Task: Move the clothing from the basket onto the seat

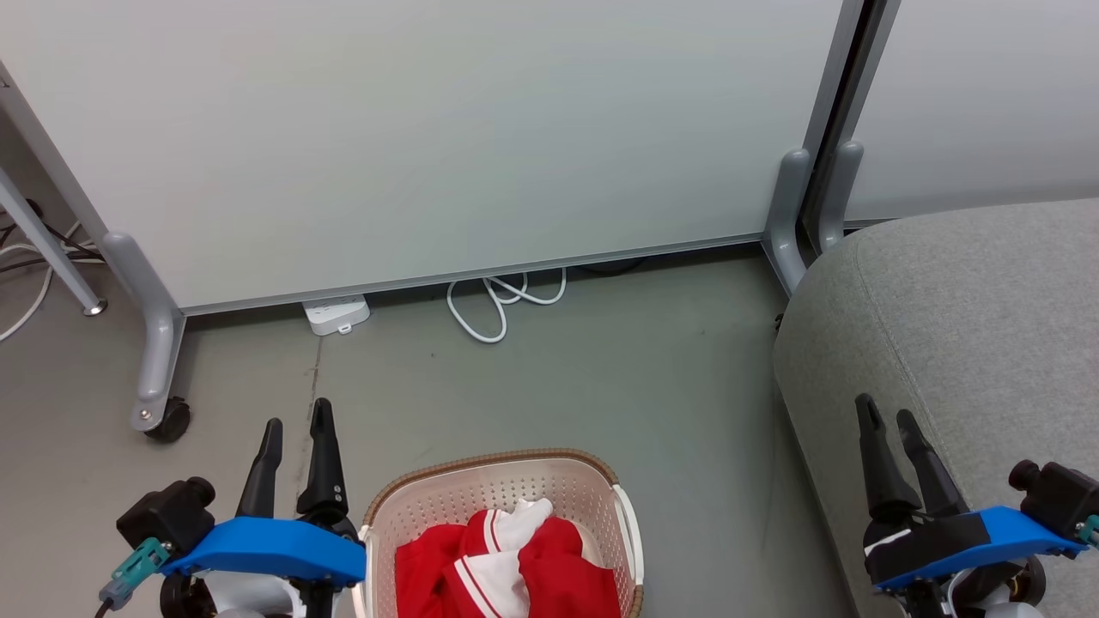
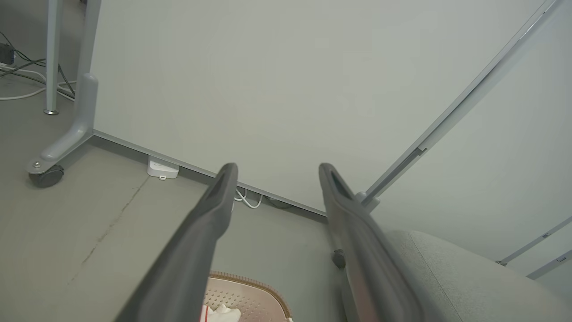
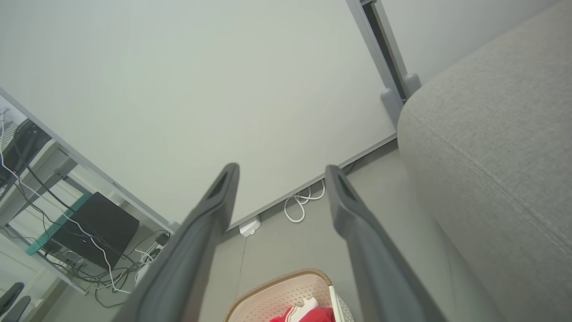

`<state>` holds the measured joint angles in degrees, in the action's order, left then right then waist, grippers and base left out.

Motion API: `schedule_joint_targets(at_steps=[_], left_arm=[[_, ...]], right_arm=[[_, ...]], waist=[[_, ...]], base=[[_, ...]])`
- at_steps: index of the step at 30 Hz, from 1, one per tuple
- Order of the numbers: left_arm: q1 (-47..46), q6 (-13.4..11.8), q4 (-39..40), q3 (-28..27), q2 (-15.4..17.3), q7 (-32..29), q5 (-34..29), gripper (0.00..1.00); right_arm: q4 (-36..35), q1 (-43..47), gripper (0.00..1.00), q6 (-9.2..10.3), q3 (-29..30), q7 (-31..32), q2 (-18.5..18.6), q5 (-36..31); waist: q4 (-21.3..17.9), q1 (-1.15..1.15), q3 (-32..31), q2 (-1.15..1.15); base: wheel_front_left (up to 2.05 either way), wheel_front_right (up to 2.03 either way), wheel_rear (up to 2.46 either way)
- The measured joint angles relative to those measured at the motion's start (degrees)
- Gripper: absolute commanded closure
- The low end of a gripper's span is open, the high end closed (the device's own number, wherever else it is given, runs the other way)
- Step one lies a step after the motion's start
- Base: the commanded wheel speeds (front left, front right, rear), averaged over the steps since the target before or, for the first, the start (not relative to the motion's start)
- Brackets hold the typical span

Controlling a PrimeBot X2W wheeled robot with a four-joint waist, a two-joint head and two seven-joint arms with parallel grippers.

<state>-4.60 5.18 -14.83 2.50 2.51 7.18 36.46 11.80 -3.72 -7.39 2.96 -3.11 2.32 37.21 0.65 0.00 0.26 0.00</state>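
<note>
Two grippers low in the head view, flanking the basket (image 1: pixel 489 459): left gripper (image 1: pixel 298 414) lower left, right gripper (image 1: pixel 884 408) lower right, in front of the seat (image 1: pixel 987 343). Fingers of both parted, grasping nothing. Red-and-white clothing (image 1: pixel 515 562) heaped inside the basket, bottom centre, seemingly reachable by either arm. Grey seat at right, apart from the basket, bare floor (image 1: pixel 704 412) between. Partition (image 1: pixel 429 129) well beyond; open room above the rim for lifting.

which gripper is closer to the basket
The left gripper: it sits right beside the basket, while the right gripper is off by the seat.
</note>
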Motion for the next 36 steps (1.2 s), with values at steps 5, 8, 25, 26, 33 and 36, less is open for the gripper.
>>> schedule_joint_targets(at_steps=[5,8,25,26,33,36], left_arm=[[-0.23,0.18,-0.29,0.23,0.02,0.68,-2.85,0.0],[-0.28,0.16,-0.6,0.34,0.04,1.1,-4.37,0.0],[-1.16,-0.15,-2.52,1.38,0.12,3.57,-12.01,0.0],[-1.16,-0.16,-2.52,1.4,0.14,3.6,-12.38,0.0],[-1.39,-0.67,-2.85,1.97,0.16,4.56,-14.6,0.0],[-1.44,-0.8,-3.04,2.18,0.18,4.83,-15.82,0.0]], right_arm=[[-0.26,0.0,0.0,0.0,-0.08,-0.52,0.03,-3.24],[-0.45,0.01,0.0,0.0,-0.07,-0.9,0.05,-5.1],[-1.56,0.02,0.0,-0.01,-0.29,-2.09,0.14,-14.45],[-1.57,0.02,0.0,-0.01,-0.29,-2.12,0.14,-14.9],[-1.64,0.01,0.0,-0.01,-0.33,-2.9,0.19,-17.97],[-1.66,0.01,0.0,-0.01,-0.35,-3.13,0.21,-19.34]], waist=[[0.01,0.0,0.01,0.0],[0.07,0.0,-0.01,0.0],[0.29,0.0,0.09,0.0],[0.3,0.0,0.1,0.0],[0.34,0.0,0.18,0.0],[0.35,0.0,0.2,0.0]], base=[[0.0,0.0,0.0],[0.0,0.0,0.0],[0.0,0.0,0.0],[0.0,0.0,0.0],[0.0,0.0,0.0],[0.0,0.0,0.0]])
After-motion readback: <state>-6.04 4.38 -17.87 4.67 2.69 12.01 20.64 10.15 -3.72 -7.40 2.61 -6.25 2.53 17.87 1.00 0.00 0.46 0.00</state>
